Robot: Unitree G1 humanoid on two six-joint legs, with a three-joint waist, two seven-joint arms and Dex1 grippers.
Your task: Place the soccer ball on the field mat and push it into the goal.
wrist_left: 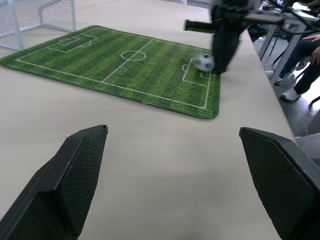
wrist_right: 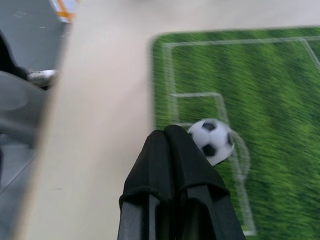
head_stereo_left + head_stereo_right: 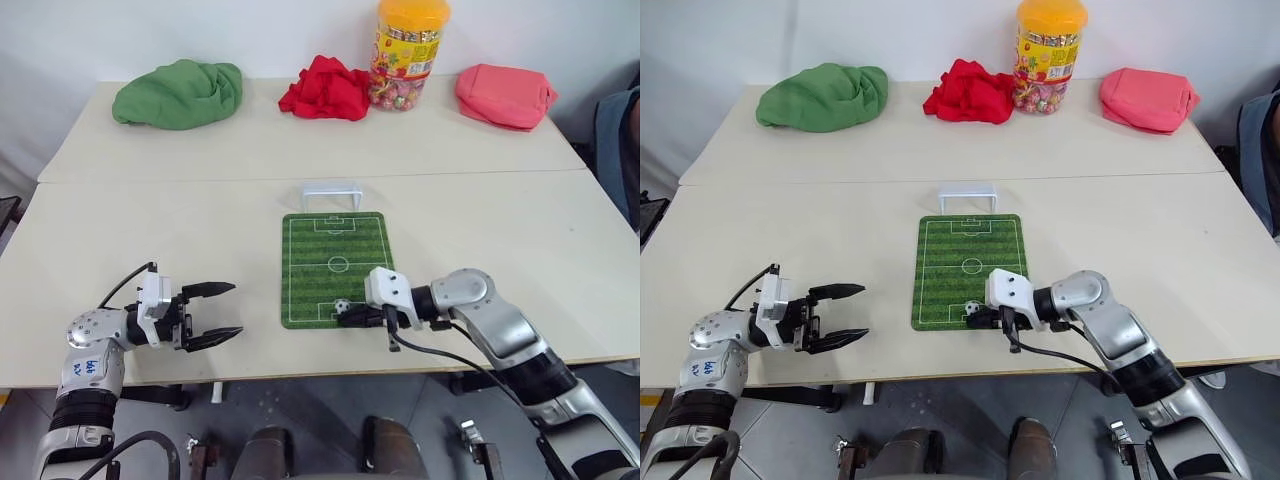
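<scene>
Now the ball sits on the near end of the pitch, with the closed right gripper right behind it.

The soccer ball (image 3: 342, 306) rests on the field mat (image 3: 335, 240) in the near penalty box, and the right gripper (image 3: 352, 319), fingers pressed together on nothing, sits just at its near side. From there the goal (image 3: 333, 194) lies straight up the mat's long axis, beyond the far edge. The left gripper (image 3: 222, 312) waits with its fingers spread wide, off to the mat's left, farther from the ball.

Matt, perhaps felt field mat (image 3: 333, 268), glossy soccer ball (image 2: 212, 140)
</scene>
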